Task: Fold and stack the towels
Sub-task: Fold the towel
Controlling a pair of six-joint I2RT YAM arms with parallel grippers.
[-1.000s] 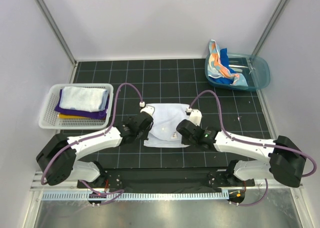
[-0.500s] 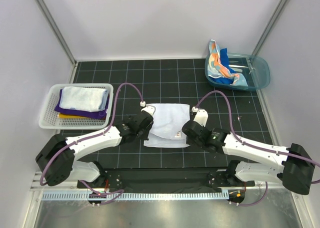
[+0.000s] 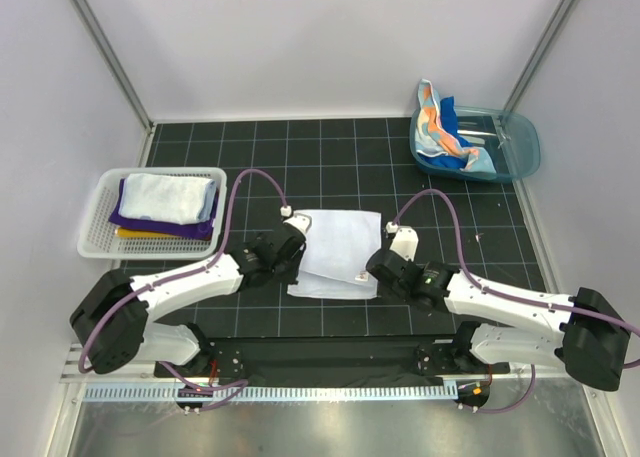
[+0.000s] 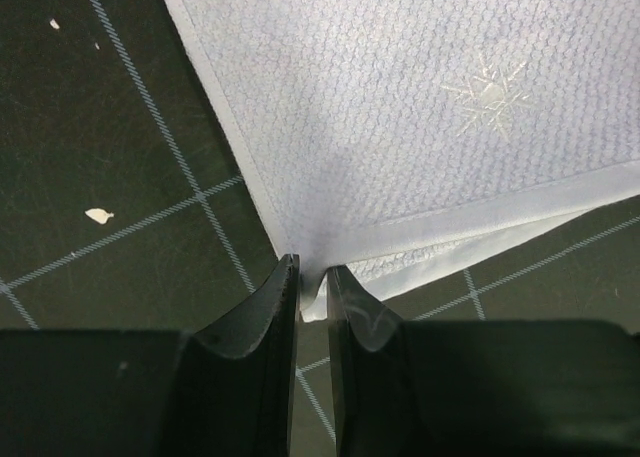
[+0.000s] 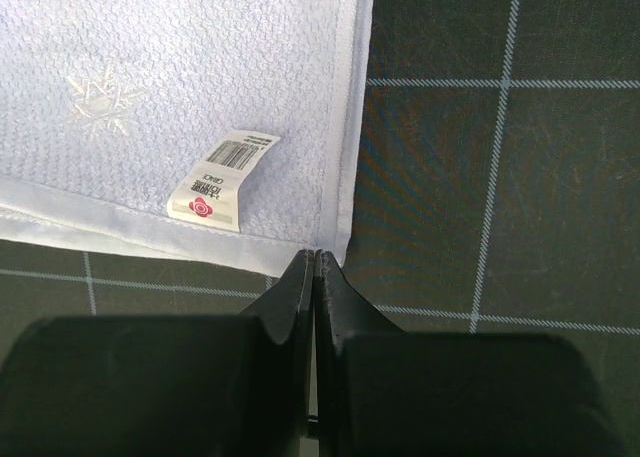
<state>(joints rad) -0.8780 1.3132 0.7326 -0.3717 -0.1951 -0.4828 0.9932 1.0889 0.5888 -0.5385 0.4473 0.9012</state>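
Observation:
A pale blue-white towel (image 3: 340,249) lies folded flat on the black gridded mat between the arms. My left gripper (image 3: 296,274) is at its near-left corner. In the left wrist view the jaws (image 4: 312,272) stand narrowly apart with the towel (image 4: 420,107) corner pinched between them, and a lower layer peeks out under the hem. My right gripper (image 3: 372,280) is at the near-right corner. Its fingers (image 5: 315,255) are pressed together on the tip of the towel (image 5: 150,97) corner, beside a small label (image 5: 222,177).
A white mesh basket (image 3: 95,245) at the left holds a stack: a white towel (image 3: 168,197) on a purple one (image 3: 124,218) and a yellow one (image 3: 135,233). A teal tub (image 3: 525,149) at the far right holds a spotted towel (image 3: 432,122) and a bright blue one (image 3: 453,129).
Both grippers have moved only slightly with the towel's corners. The rumpled towel now lies flat as a neat rectangle. The left jaws have eased slightly apart.

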